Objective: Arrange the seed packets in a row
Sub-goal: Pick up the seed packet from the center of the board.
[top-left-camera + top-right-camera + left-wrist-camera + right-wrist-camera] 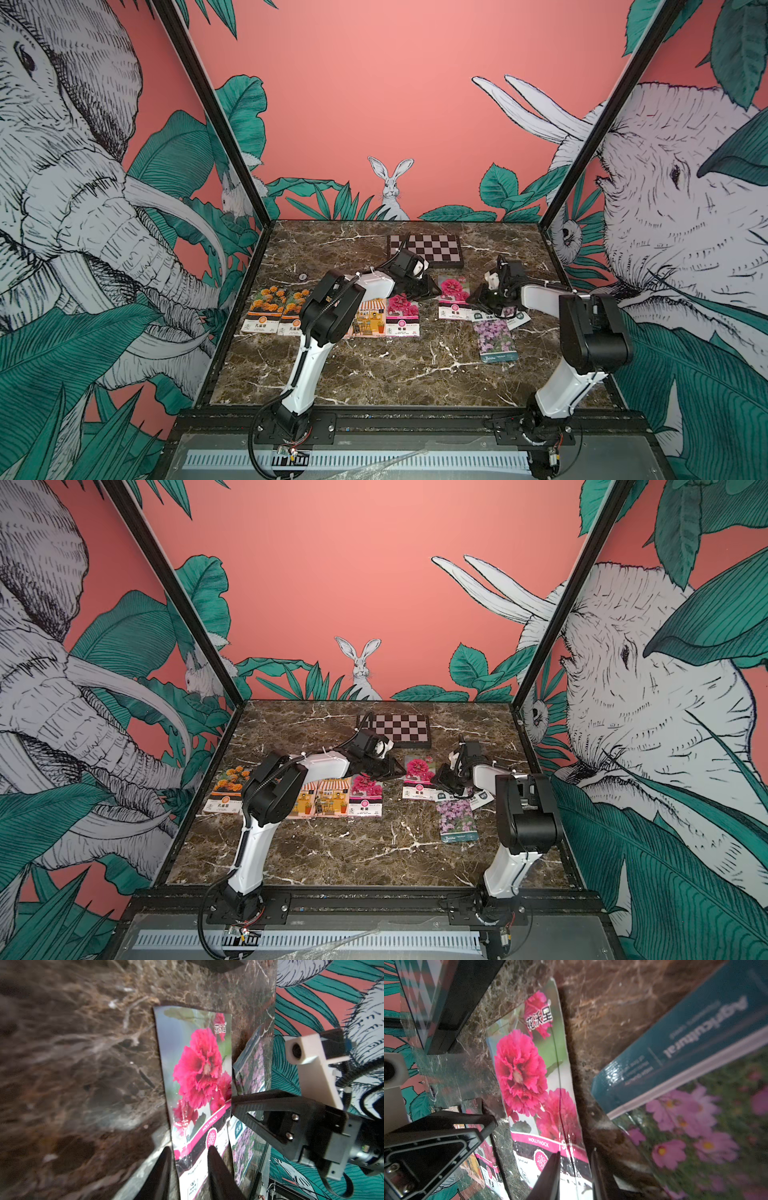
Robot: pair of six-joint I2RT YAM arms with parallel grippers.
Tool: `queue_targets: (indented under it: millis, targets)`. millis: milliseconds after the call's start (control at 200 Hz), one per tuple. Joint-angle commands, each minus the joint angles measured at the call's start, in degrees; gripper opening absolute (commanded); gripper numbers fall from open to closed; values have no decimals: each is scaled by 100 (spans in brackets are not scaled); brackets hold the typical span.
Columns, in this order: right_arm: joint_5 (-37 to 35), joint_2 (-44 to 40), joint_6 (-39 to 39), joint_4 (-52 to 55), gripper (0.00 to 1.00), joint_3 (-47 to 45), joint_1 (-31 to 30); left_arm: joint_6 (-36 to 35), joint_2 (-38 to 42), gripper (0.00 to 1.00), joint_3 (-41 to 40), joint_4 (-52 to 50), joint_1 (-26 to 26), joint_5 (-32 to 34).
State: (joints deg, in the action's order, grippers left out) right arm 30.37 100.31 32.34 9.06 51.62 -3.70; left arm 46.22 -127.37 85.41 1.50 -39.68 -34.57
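Magenta packet [197, 1076]: "HOLLYHOCK", wrist views only

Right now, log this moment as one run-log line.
left gripper: open, jaws over hollyhock packet | right gripper: open, at same packet | lilac packet: lying nearer the front, off the row

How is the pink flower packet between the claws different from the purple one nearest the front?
The pink packet shows big magenta blooms; the purple packet, many small lilac ones. The pink packet has a white label end; the purple packet a dark teal band. The pink packet lies farther back than the purple packet. Both lie flat, face up.
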Motion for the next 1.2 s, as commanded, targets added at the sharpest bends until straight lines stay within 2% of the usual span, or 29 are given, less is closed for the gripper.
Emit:
queue_targets:
  millis: [0,285,450,685,865,955,1105,1195]
  targets:
    - [-229,131,-104,0,29,-150,-8,-64,-46,31,265,-88,-229,-28]
    - [-23,173,-100,-131,28,-205,-1,46,-415,27,571,-265,-383,326]
    - [557,199,10,-579,28,-282,2,-154,-404,26,545,-666,-383,493]
    - [1384,227,356,-1338,26,-362,88,-199,-364,25,249,-686,-376,642]
    - [1719,273,522,-1728,26,-430,98,-264,-320,25,145,-764,-348,752]
    - [1687,322,599,-1881,26,-510,98,-272,-280,25,86,-763,-314,791]
    - [835,327,337,-1394,24,-462,98,-261,-236,24,-4,-712,-251,786]
    - [713,414,227,-1192,24,-363,82,-257,-227,24,-24,-709,-242,752]
